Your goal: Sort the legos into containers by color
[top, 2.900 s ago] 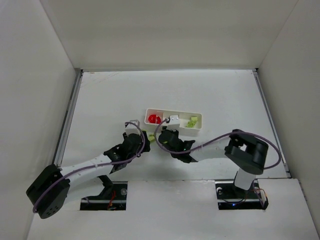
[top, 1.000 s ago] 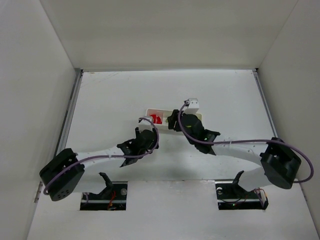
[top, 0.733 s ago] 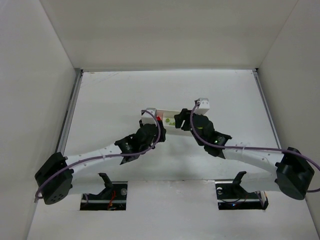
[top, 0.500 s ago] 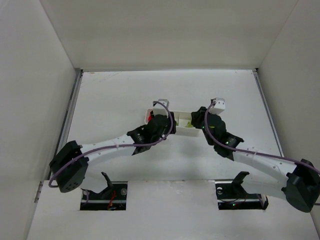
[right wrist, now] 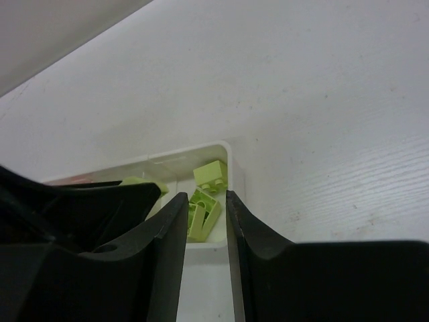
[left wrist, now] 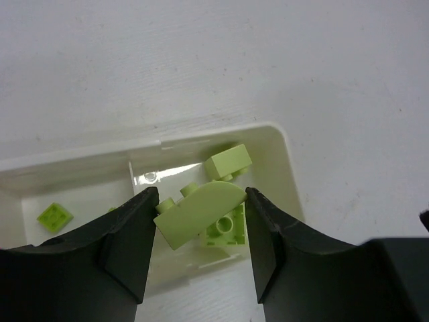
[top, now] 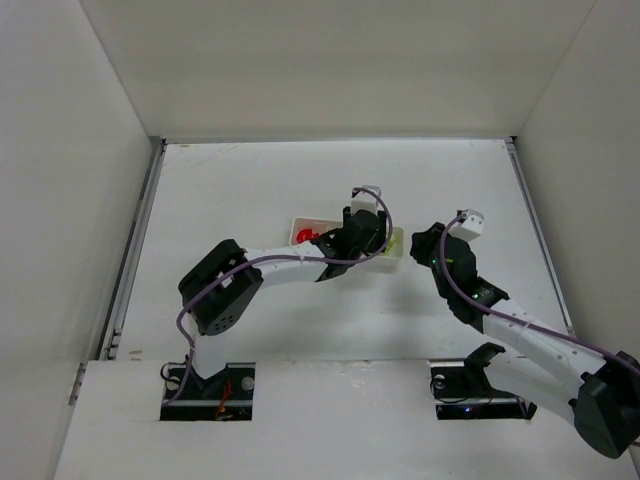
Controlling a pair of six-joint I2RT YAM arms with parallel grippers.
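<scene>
The white tray (top: 297, 226) lies mid-table. Red legos (top: 310, 237) sit in its left compartment. My left gripper (top: 370, 238) hovers over the right compartment, shut on a lime-green curved lego (left wrist: 201, 204) held tilted between the fingers (left wrist: 131, 235). Below it, loose green legos (left wrist: 228, 161) lie in that compartment, bounded by the tray's right wall (left wrist: 289, 176). A small green plate (left wrist: 55, 216) lies in the middle compartment. My right gripper (top: 420, 248) is just right of the tray, narrowly open and empty (right wrist: 207, 201). Past its tips I see the same green legos (right wrist: 211, 176).
The left arm's black fingers (right wrist: 100, 215) fill the left of the right wrist view, close beside the right gripper. The grey side walls (top: 130, 240) enclose the white table.
My left gripper moved from the tray's left end to over its right compartment with the green lego. My right gripper pulled back from over the tray to its right side.
</scene>
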